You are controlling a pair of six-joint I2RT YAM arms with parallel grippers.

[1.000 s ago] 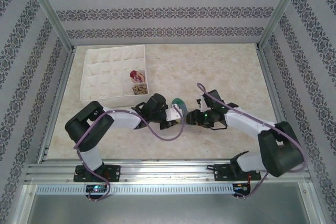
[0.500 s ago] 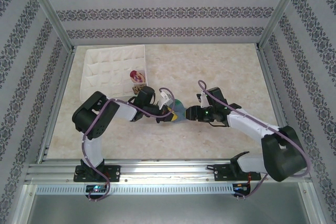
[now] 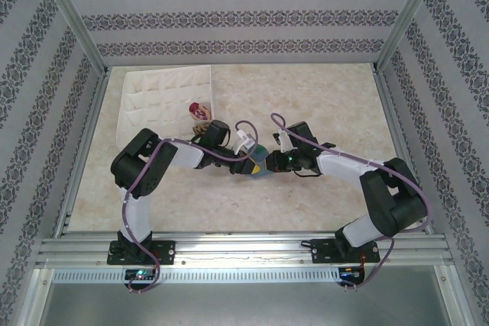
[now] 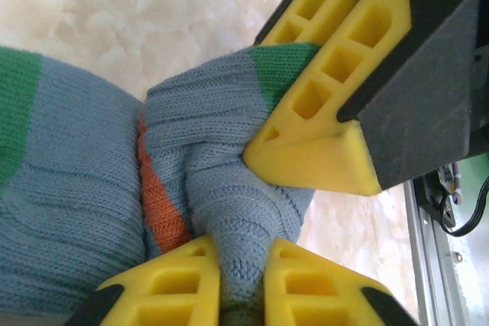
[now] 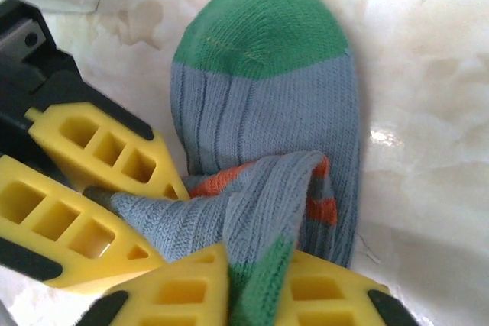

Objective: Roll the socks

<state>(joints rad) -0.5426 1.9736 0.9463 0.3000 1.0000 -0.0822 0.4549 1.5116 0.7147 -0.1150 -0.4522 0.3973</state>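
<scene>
**Soft sock [image 5: 260, 97] pinched from both sides**

Left hand [image 4: 241, 259] nips a ribbed fold, sock bunched on the table [image 3: 344, 104], right hand [image 5: 256, 266] nips a green-edged fold. Light, limp, stretchy knit: grip doubled layers, I'd say.

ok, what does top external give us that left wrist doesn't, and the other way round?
Top external adds: the white box with rolled socks in cells along its right side. Left wrist adds: the orange stripe and green patch on the blue sock, its fabric pinched in the left hand, and the right hand clamped on a fold. Both: the two hands meeting at that sock.
</scene>
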